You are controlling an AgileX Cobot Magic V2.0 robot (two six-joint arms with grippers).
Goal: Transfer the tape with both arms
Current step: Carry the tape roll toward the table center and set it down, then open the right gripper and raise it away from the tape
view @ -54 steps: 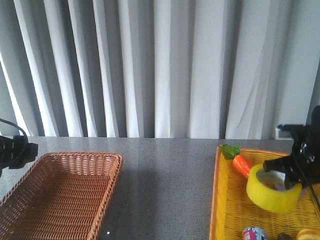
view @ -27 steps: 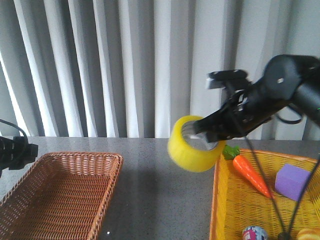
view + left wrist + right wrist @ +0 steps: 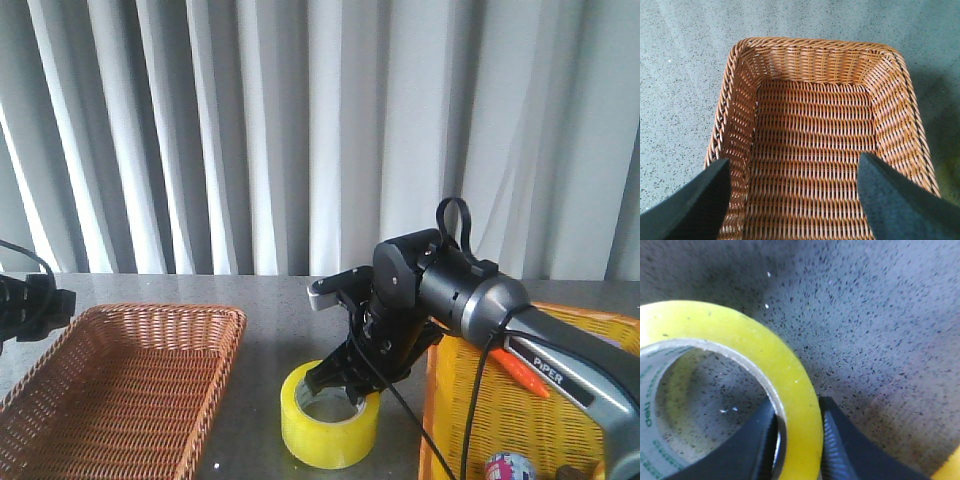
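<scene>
- Tape [image 3: 330, 428], the yellow roll, is held just above the grey speckled table [image 3: 270, 330] with its hole facing up, in the open stretch between the two baskets, nearer the yellow one.
- At the far left of the front view, only the tip of the left arm [image 3: 30, 305] shows, a black piece with a cable, above the near-left edge of the brown wicker basket [image 3: 120, 390].
- From the left wrist view, the left gripper [image 3: 792, 197] hangs over that basket's woven floor; its two dark fingers [image 3: 695, 205] stand wide apart with nothing between them.
- The basket's rim [image 3: 815, 45] is visible all round its far end, and inside it only bare weave shows.
- Right of the basket comes the roll, held just above the table.
- The right arm [image 3: 460, 295] reaches down from the right, bending over the roll.
- The right gripper [image 3: 797, 440] pinches the roll's wall, one black finger inside the white printed core [image 3: 650, 405] and one outside against the yellow band, both pressed to it.
- Furthest right sits the yellow basket [image 3: 445, 420], just beside the roll; an orange carrot-shaped toy [image 3: 520, 372] lies in it, partly hidden behind the arm, and a small patterned ball [image 3: 510, 467] shows at the bottom edge.
</scene>
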